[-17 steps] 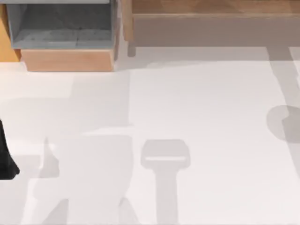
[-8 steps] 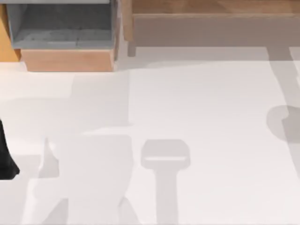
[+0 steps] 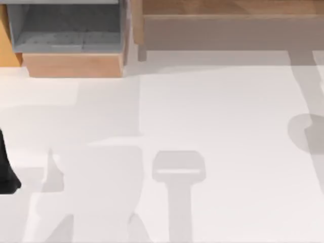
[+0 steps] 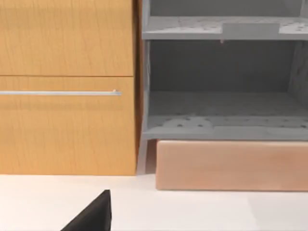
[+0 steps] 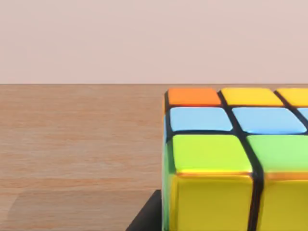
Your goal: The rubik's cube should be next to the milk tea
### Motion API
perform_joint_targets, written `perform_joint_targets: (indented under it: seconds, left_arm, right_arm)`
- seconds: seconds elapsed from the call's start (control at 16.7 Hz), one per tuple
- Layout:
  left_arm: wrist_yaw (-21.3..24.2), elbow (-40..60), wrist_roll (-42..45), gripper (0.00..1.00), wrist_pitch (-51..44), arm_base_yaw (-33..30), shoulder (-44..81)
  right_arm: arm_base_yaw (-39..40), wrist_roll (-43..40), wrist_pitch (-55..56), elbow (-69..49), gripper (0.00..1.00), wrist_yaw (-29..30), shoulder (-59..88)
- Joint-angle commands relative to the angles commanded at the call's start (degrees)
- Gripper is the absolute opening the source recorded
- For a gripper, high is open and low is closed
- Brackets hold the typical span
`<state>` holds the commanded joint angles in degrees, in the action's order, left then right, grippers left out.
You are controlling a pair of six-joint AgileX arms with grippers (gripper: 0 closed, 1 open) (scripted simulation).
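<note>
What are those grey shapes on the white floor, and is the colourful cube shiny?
In the top view, the grey shapes on the white floor are soft shadows, one like a hammer. In the right wrist view, the rubik's cube looks glossy, with a bright line of glare along its green edge, and casts a dark shadow on the wooden surface.

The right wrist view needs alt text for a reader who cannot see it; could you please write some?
A rubik's cube sits very close to the camera on a wooden surface, showing orange, yellow, blue and green squares divided by dark grid lines. A plain pale wall runs behind the wood.
</note>
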<state>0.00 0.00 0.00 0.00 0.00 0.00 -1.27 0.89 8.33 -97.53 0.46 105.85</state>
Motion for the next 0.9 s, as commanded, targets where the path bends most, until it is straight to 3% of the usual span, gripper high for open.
perform_joint_targets:
  seconds: [0.9]
  left_arm:
    - [0.00, 0.00, 0.00, 1.00, 0.00, 0.00, 0.00]
  right_arm:
    - [-0.03, 0.09, -2.36, -2.64, 0.00, -0.05, 0.17]
